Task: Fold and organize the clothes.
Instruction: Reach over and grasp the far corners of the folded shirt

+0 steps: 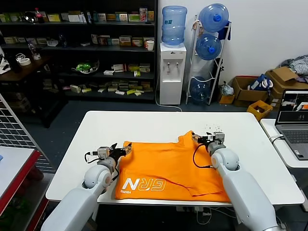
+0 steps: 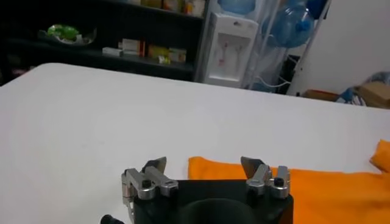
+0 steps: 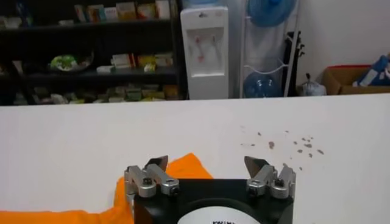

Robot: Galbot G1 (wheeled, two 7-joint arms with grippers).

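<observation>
Nearest the robot, the orange T-shirt [image 1: 171,168] lies on the white worktop [image 1: 144,122], folded roughly in half, its white lettering [image 1: 143,185] up at the near edge and its folded-over edge running across the far side. At that far edge the left gripper [image 1: 121,151] and right gripper [image 1: 202,139] sit at the two corners, fingers spread and holding nothing, so one fold looks finished. Judging by the wide slab and the sleeve poking up beyond, further folds and tidying remain.
</observation>
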